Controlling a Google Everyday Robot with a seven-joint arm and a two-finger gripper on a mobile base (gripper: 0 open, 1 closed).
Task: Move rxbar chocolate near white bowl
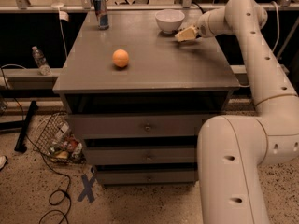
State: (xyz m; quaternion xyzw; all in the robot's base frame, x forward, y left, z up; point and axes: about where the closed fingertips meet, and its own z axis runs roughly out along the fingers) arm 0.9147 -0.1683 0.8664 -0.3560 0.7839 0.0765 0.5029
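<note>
Water bottle (39,59): far left of the gripper, off the cabinet, standing on a low ledge.
Wire basket (57,138): far left of and well below the gripper, on the floor by the cabinet's left corner.
Can (100,13): upright at the back left of the cabinet top (154,66), well left of the gripper and a little farther back.
Orange ball (120,58): left of the gripper and nearer the front edge, well apart from it.
White bowl (169,20): upright, just left of the gripper and slightly behind it; touching or a small gap, cannot tell.
Gripper (186,34): low over the back right of the top, tip pointing left toward the bowl. Spread or pinching: cannot tell.
Chocolate bar: not made out. Only a dark patch under the gripper's tip; bar or shadow, cannot tell.
Arm (254,55): runs right from the gripper, then bends down the cabinet's right side.
</note>
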